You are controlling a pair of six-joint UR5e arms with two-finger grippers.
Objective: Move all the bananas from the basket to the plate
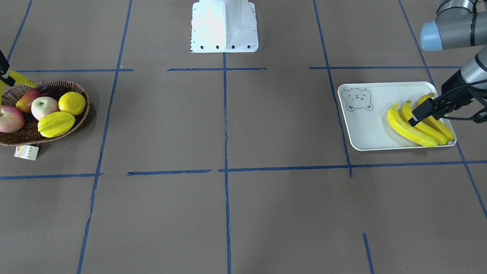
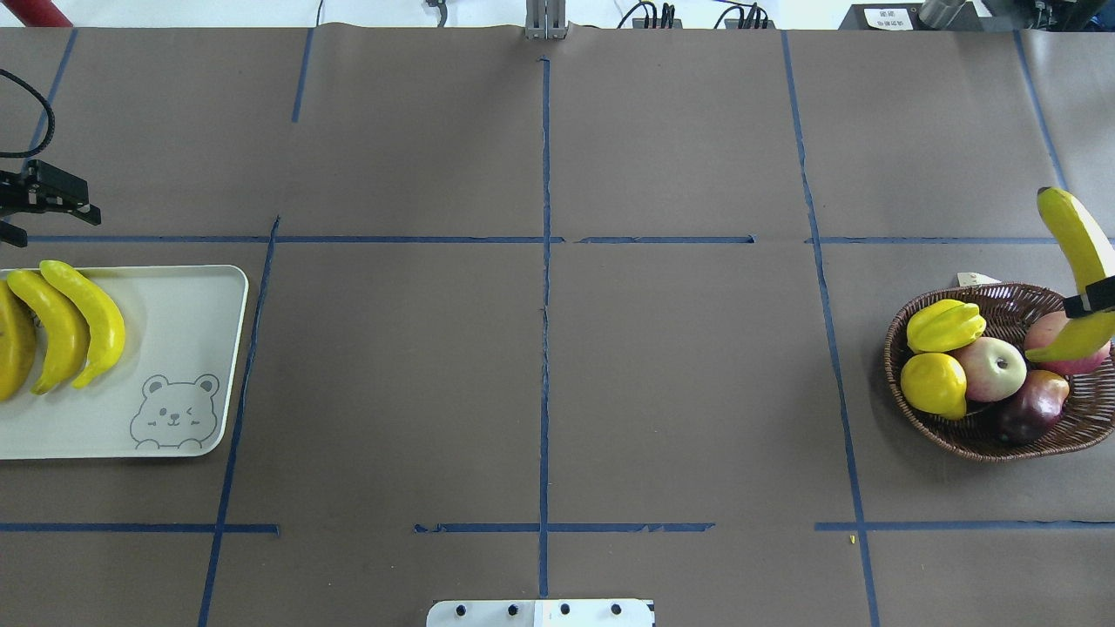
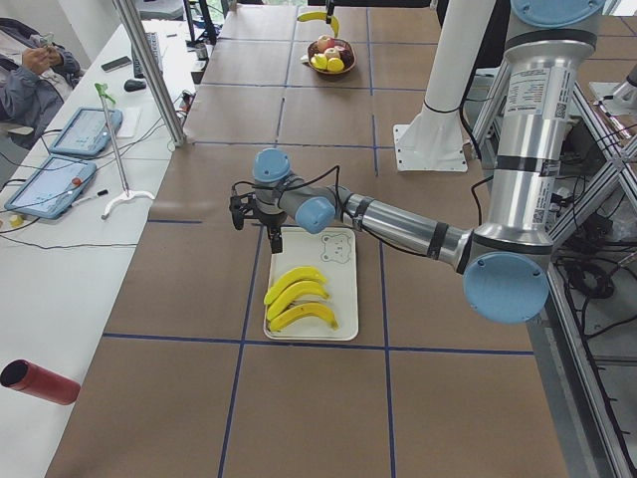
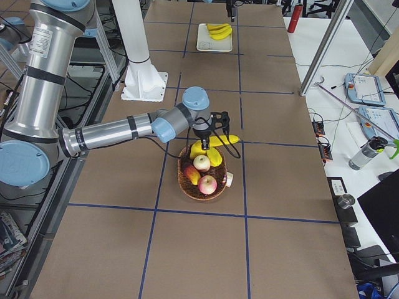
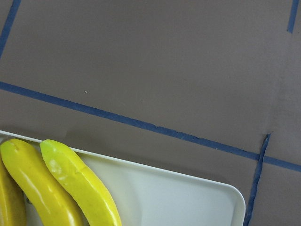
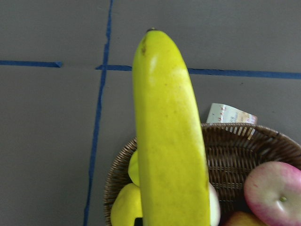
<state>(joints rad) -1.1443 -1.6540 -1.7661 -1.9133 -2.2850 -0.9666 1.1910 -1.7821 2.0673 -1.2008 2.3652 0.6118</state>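
Note:
Three yellow bananas (image 1: pixel 410 130) lie side by side on the pale plate (image 1: pixel 365 129) with the bear drawing, also in the overhead view as bananas (image 2: pixel 87 318) on the plate (image 2: pixel 174 348). My left gripper (image 1: pixel 422 114) hovers high over the plate's edge, open and holding nothing. At the table's other end, my right gripper (image 2: pixel 1093 303) is shut on a fourth banana (image 2: pixel 1076 244). This banana (image 6: pixel 169 141) hangs lifted over the far rim of the brown wicker basket (image 2: pixel 958 440), its tip pointing away from the robot.
The basket (image 1: pixel 45 140) still holds a star fruit (image 1: pixel 56 124), a lemon (image 1: pixel 72 103), two apples and a dark red fruit. A white paper tag (image 1: pixel 26 152) hangs off its rim. The robot's white base (image 1: pixel 224 26) stands mid-table. A side table with tablets is off the table's edge.

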